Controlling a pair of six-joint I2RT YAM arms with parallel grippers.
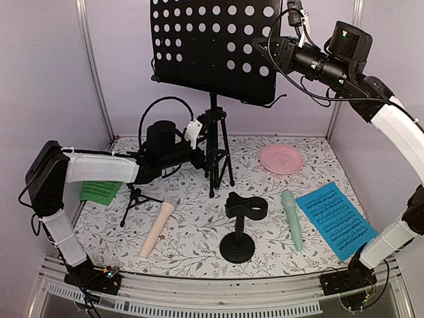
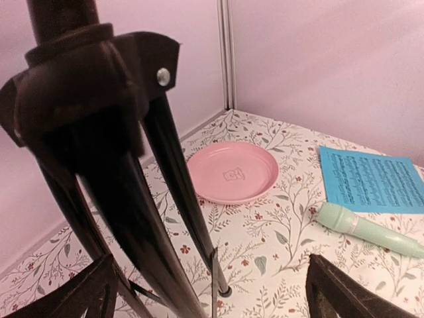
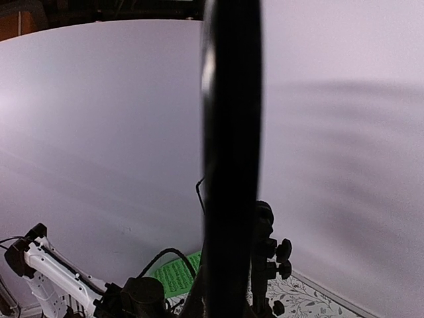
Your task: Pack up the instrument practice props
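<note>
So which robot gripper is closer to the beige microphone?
Left. The left gripper is down low by the music stand legs, just behind the beige microphone. The right gripper is high up at the stand's tray edge, far away.

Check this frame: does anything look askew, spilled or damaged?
Nothing stands out. The music stand stands upright on its tripod; the beige microphone and mint microphone lie flat on the table; the blue page lies flat; the pink plate sits empty.

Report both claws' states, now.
Left claw: open, straddling the music stand legs.
Right claw: at the stand's perforated desk; closed on its edge.
</note>
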